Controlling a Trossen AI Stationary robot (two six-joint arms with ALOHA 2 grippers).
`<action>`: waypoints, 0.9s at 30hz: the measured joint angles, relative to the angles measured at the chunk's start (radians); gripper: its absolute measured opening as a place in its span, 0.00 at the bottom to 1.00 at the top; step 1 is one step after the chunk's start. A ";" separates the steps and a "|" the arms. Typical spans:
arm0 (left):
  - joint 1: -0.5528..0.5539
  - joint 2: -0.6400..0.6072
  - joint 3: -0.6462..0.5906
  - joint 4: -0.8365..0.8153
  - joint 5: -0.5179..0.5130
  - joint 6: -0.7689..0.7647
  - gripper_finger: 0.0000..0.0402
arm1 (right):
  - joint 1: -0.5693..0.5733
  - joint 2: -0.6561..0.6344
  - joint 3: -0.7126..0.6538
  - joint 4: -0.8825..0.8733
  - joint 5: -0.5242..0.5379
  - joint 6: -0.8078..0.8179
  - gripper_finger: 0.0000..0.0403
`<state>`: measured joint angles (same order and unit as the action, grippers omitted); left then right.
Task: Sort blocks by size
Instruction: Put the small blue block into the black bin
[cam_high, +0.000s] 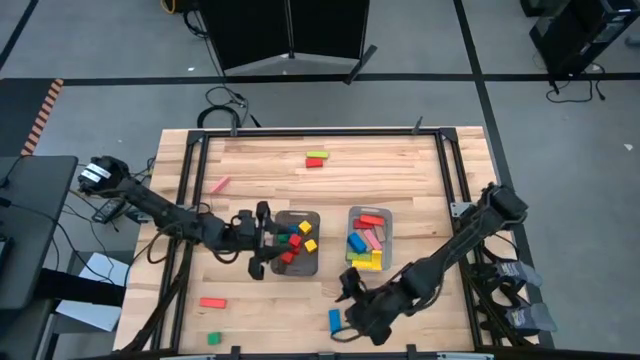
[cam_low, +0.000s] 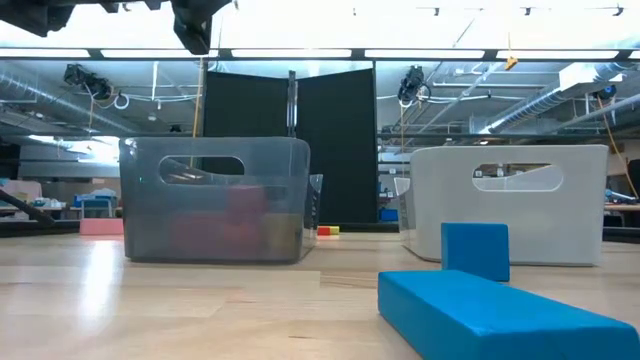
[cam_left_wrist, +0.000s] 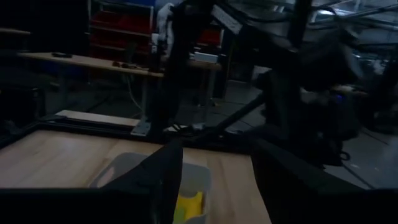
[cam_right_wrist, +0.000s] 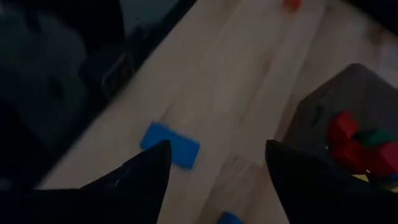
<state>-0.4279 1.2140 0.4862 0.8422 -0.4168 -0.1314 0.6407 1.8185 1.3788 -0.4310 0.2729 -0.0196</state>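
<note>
I take the dark grey tray (cam_high: 296, 242) near the middle of the tabletop (cam_high: 320, 185) as my landmark. My left claw (cam_high: 262, 240) sits above that tray's left rim, its fingers spread, pinching nothing that I can see. The tray holds red, yellow, blue and green blocks (cam_high: 297, 240). Just to its right, close but apart, stands the pale tray (cam_high: 369, 238) with longer red, pink, blue, green and yellow bars inside.

My right claw (cam_high: 350, 290) hangs in front of the pale tray, toward the tabletop's near edge, fingers spread and empty. A blue bar (cam_high: 334, 321) lies just beside it, its long axis running from the near edge toward the far one.

Open room is plentiful behind the grey tray: a broad bare stretch of wood reaches the far edge, broken only by a green-and-red pair (cam_high: 317, 159) lying crosswise and a pink bar (cam_high: 220, 184) set diagonally to the tray's far left. In front and left of the grey tray lie a red bar (cam_high: 212, 302), lying crosswise, and a small green block (cam_high: 214, 338) near the front edge.

The low view shows what the overhead one cannot: a blue block (cam_low: 475, 250) standing upright behind a flat blue bar (cam_low: 500, 315). The right wrist view shows the blue bar (cam_right_wrist: 170, 145) flat on bare wood and red blocks in the grey tray (cam_right_wrist: 348, 99). The left wrist view gives the pale tray with yellow and green bars, my right arm and the room beyond.
</note>
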 joint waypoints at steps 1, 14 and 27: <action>0.000 0.000 0.000 -0.001 -0.005 0.000 0.49 | -0.003 0.019 0.029 -0.041 -0.008 -0.027 0.68; -0.026 0.002 0.000 -0.004 -0.005 -0.006 0.49 | -0.073 0.260 0.294 -0.471 -0.113 -0.252 0.68; -0.038 0.002 0.001 -0.011 -0.003 -0.001 0.49 | -0.112 0.342 0.302 -0.570 -0.081 -0.383 0.68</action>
<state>-0.4655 1.2163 0.4873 0.8315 -0.4201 -0.1329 0.5283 2.1601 1.6804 -1.0010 0.1919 -0.4027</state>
